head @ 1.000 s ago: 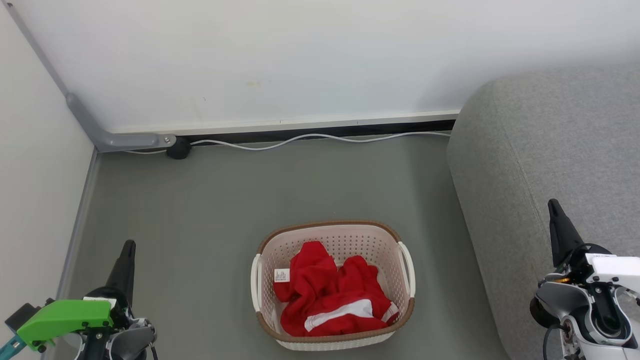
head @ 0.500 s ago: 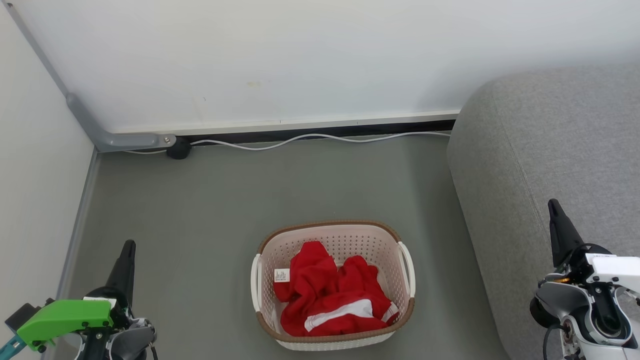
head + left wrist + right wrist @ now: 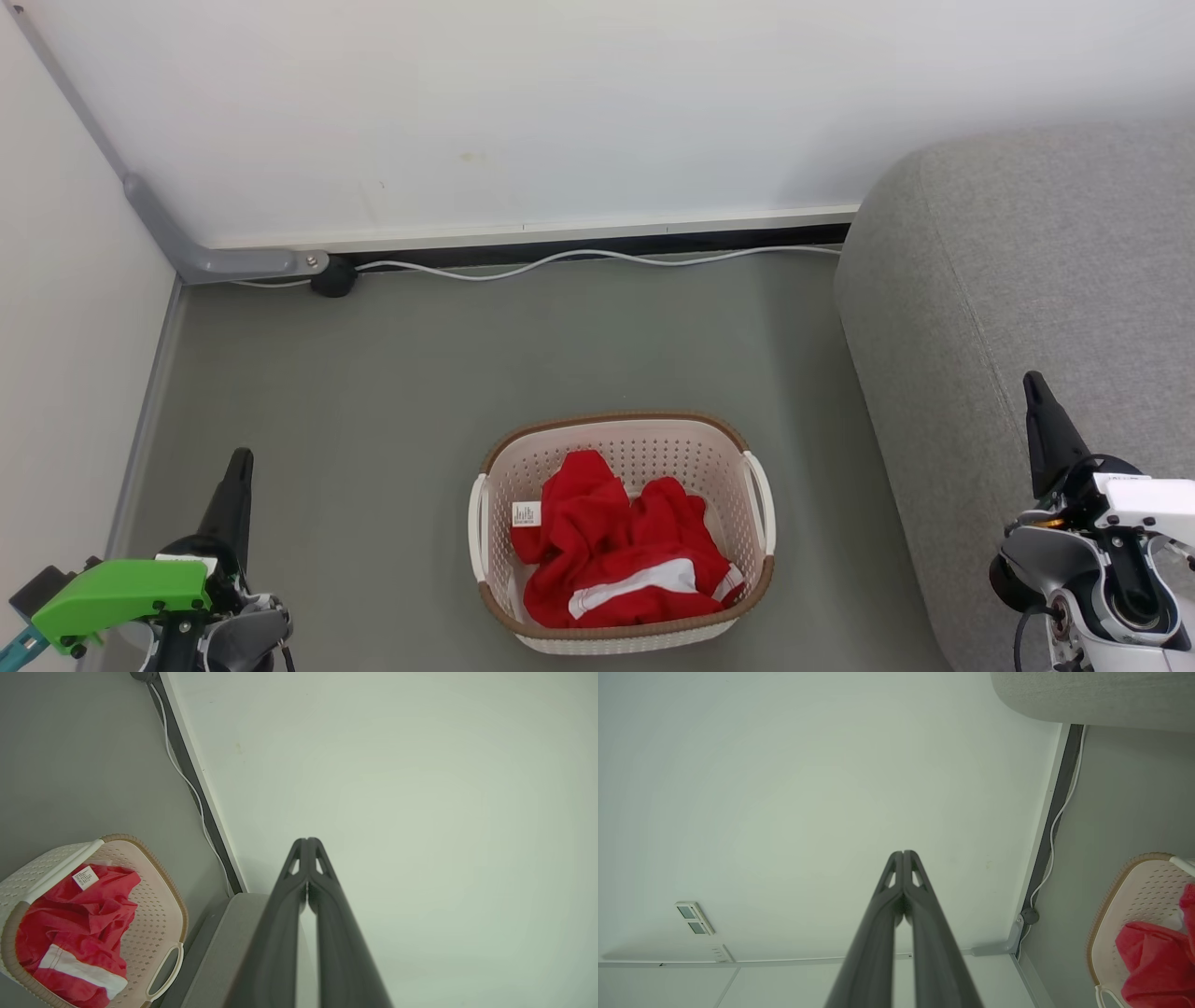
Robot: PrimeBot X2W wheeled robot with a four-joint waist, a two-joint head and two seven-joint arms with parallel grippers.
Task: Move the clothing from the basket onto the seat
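Red clothing [image 3: 621, 553] with a white band and a white label lies crumpled in the cream perforated basket [image 3: 758, 495], which stands on the grey floor at the bottom centre of the head view. The grey upholstered seat [image 3: 1027, 271] rises to the basket's right. My left gripper [image 3: 238, 464] is shut and empty at the lower left, well clear of the basket. My right gripper [image 3: 1033, 385] is shut and empty in front of the seat. The left wrist view shows the clothing [image 3: 79, 914] in the basket [image 3: 161, 914] beside my shut left gripper [image 3: 307, 841]. The right wrist view shows my right gripper [image 3: 903, 853] shut, with the basket [image 3: 1125, 891] at its right edge.
A white wall with a baseboard runs across the back, with a white cable [image 3: 597, 257] and a dark round plug [image 3: 333, 276] along it. A grey conduit [image 3: 177, 233] runs down the left corner. Bare grey floor [image 3: 467, 355] lies between the wall and the basket.
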